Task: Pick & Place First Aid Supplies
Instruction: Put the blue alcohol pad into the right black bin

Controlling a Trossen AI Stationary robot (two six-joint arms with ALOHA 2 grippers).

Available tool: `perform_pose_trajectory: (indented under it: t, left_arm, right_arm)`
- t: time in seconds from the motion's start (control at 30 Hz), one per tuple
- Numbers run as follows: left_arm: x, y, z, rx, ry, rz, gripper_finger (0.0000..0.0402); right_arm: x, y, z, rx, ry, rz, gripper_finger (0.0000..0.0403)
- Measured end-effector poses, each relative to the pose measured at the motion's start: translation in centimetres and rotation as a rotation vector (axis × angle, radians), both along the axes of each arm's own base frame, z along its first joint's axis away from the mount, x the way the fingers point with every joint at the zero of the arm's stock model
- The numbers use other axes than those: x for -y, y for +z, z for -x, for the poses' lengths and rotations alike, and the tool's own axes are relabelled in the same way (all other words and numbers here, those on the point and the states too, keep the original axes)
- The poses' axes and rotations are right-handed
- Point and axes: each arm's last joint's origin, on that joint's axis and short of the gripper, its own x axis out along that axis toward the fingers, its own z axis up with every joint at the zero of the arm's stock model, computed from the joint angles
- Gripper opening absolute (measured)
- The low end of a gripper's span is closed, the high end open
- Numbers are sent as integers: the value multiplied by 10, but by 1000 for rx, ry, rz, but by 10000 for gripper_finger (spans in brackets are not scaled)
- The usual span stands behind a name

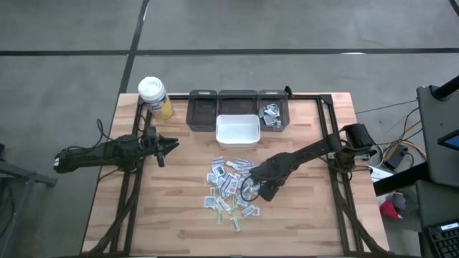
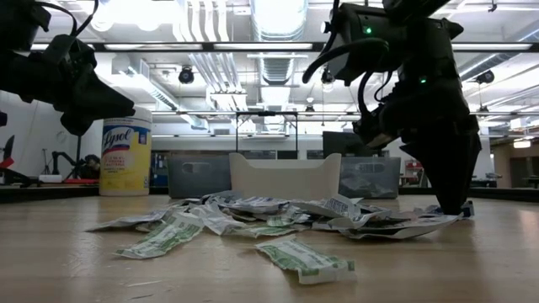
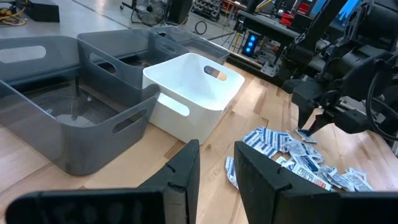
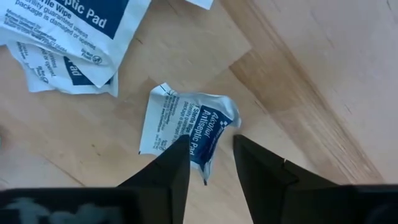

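Our right gripper (image 4: pixel 208 163) is down at the right edge of the scattered first aid packets (image 1: pixel 228 185) in the middle of the table (image 1: pixel 308 215), with its two fingers (image 4: pixel 163 169) straddling the near edge of a single antiseptic wipe packet (image 4: pixel 186 121). The jaws are slightly apart and closing around the packet, though we cannot yet call it a firm hold. To do this well, we should pinch only this one packet, which lies apart from its neighbours, keep the fingertips low against the wood so the thin paper does not slip out, then lift straight up before carrying it toward the white bin (image 1: pixel 237 130) or the grey bins (image 1: pixel 237 106) at the far side. Our left gripper (image 3: pixel 216 163) waits on the left, raised, its jaws a little apart and empty.
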Motion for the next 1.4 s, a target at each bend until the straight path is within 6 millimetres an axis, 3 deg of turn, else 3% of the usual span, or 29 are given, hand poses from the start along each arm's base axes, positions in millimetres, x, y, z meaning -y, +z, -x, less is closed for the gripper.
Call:
perform_pose_trajectory:
  t: [0.53, 0.73, 1.4]
  left_arm:
    - [0, 0, 0, 0, 0, 0, 94]
    - [0, 0, 0, 0, 0, 0, 94]
    - [0, 0, 0, 0, 0, 0, 94]
  right_arm:
    - [0, 6, -3, -25, -79, 18, 15]
    - [0, 13, -3, -62, -83, 29, 9]
    - [-1, 91, -20, -130, -71, 134, 8]
